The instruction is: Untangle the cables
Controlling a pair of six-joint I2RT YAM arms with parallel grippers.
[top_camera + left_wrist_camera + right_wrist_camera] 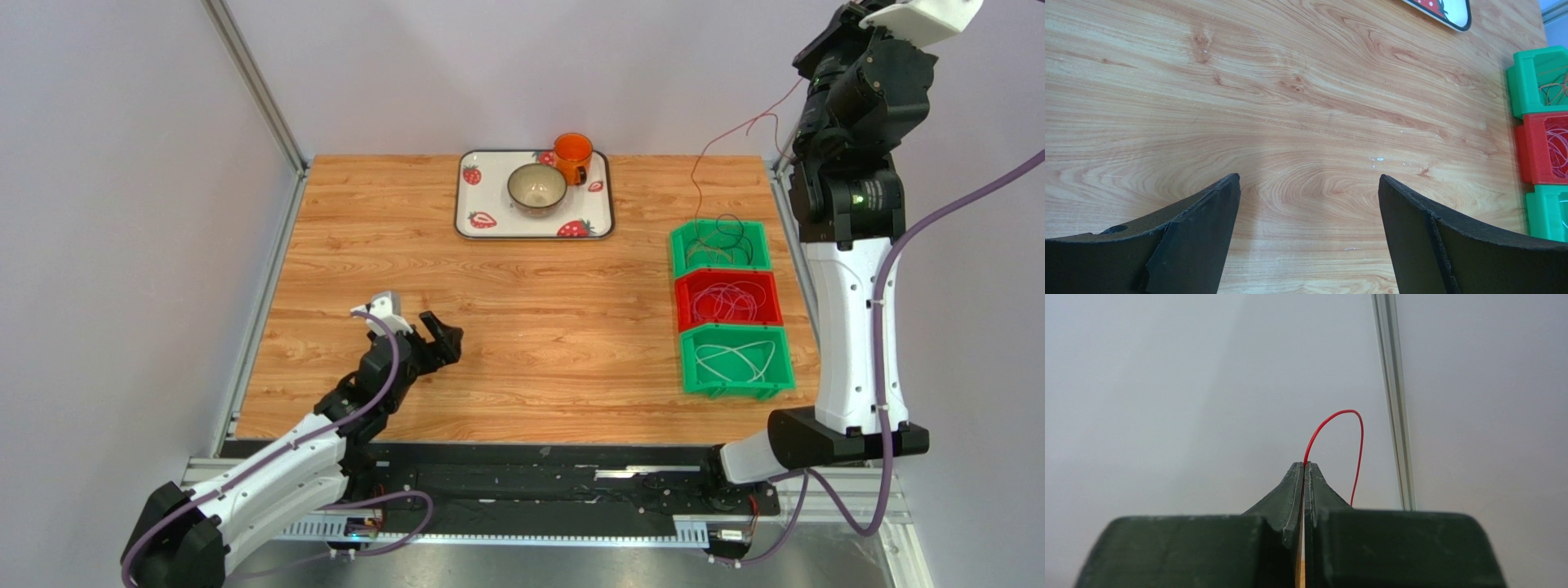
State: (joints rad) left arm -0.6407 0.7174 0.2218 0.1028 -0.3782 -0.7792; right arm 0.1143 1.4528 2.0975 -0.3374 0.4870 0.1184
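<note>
A thin red cable [1338,414] is pinched at the very tips of the right gripper [1304,468], whose jaws are pressed together on it, high above the far right corner of the bench [528,355]. The left gripper [1308,184] is held with its jaws wide apart and nothing between them, low over the near left part of the bench.

The gripped cable is strung steeply downward from the raised gripper, its long axis close to upright and slanted toward the far green bin [678,245] at the right edge, where its lower end is lost among dark loops [726,235]. Its short free end is arched over the fingertips and drooped back.

More cables are seen coiled in the red bin [682,300] and the near green bin [689,364].

Trouble is judged likeliest at the lower end. If the strand is snagged in those loops, they, or the light bin itself, could be dragged up by a further lift. With so little wire clamped, the cable could also be slipped out under tension.
</note>
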